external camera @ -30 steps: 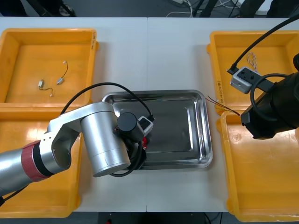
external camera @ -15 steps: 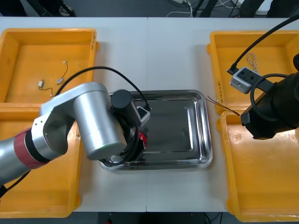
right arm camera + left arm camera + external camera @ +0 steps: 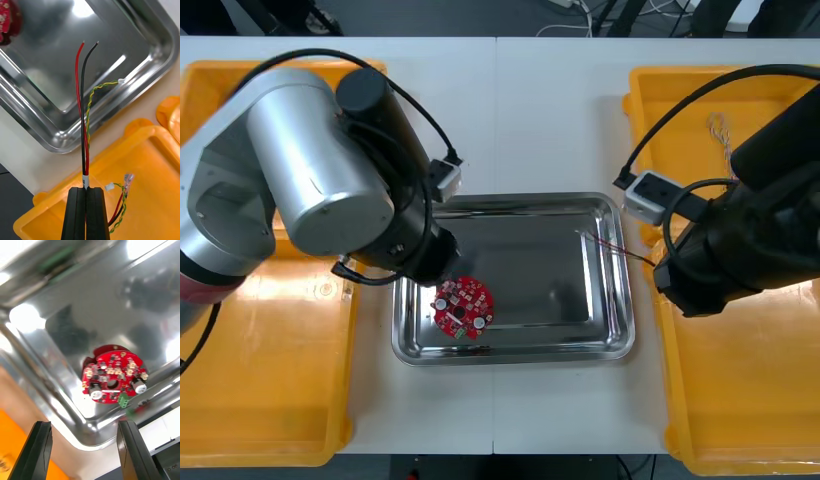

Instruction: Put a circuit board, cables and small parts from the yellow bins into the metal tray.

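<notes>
Cables (image 3: 83, 112), red, black and twisted yellow, jut from the clamped right pincer (image 3: 86, 189) over the metal tray (image 3: 550, 260) rim and could drape outside if dropped early, while the wide-open left pincer (image 3: 83, 423) moves away from the circuit board (image 3: 462, 304) lying inside.

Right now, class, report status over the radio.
Left pincer open, off to the side of circuit board in tray. Right pincer shut on cables, ends over tray. Nothing blocking.
</notes>
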{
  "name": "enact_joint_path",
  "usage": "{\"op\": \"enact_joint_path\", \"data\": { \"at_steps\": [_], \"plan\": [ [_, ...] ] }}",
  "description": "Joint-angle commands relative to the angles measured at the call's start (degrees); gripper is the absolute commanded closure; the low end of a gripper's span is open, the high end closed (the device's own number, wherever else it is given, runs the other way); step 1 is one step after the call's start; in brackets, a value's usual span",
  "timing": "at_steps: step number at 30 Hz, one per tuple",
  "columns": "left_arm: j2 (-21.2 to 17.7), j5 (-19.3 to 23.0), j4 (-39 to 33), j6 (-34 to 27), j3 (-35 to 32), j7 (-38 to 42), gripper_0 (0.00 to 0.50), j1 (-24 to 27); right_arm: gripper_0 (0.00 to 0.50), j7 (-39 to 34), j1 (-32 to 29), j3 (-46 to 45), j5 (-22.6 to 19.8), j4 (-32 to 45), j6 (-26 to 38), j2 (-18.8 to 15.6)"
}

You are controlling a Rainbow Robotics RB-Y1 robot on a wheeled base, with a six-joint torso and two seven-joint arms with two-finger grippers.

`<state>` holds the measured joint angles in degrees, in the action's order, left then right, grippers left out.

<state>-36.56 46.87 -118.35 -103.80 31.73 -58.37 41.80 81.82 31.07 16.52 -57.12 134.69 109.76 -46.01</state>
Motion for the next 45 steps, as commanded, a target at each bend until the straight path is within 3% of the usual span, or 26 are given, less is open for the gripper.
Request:
{"op": "enact_joint_path", "data": {
  "at_steps": [1, 9, 20, 26, 35, 45],
  "plan": [
    [-4.1, 2.8, -1.1, -1.5, -5.7, -2.7, 0.000, 2.5, 0.500, 0.5, 5.0, 4.7, 1.1, -2.1, 0.2, 4.0],
    [-7.0, 4.6, 4.1, -4.3, -13.9, -9.7, 0.000, 2.5, 0.500, 2.2, 9.5, 11.6, 5.5, -6.4, 0.1, 8.7],
    [-9.3, 2.1, 14.0, -3.7, -21.6, -21.7, 0.000, 2.7, 0.500, 5.7, 12.4, 21.1, 10.1, -9.6, -4.9, 8.9],
    [-10.1, -0.6, 18.9, -3.7, -25.2, -28.5, 0.000, 3.5, 0.500, 10.5, 13.0, 24.3, 10.3, -12.2, -9.3, 8.9],
    [-10.2, -5.9, 27.7, -1.1, -27.6, -39.4, 0.000, 5.6, 0.500, 19.3, 12.7, 27.3, 11.5, -13.3, -12.2, 7.2],
    [-10.2, -8.1, 36.9, 6.8, -29.4, -52.5, 0.000, 6.0, 0.500, 20.7, 11.5, 33.7, 15.8, -13.4, -19.1, 3.4]
  ]
}}
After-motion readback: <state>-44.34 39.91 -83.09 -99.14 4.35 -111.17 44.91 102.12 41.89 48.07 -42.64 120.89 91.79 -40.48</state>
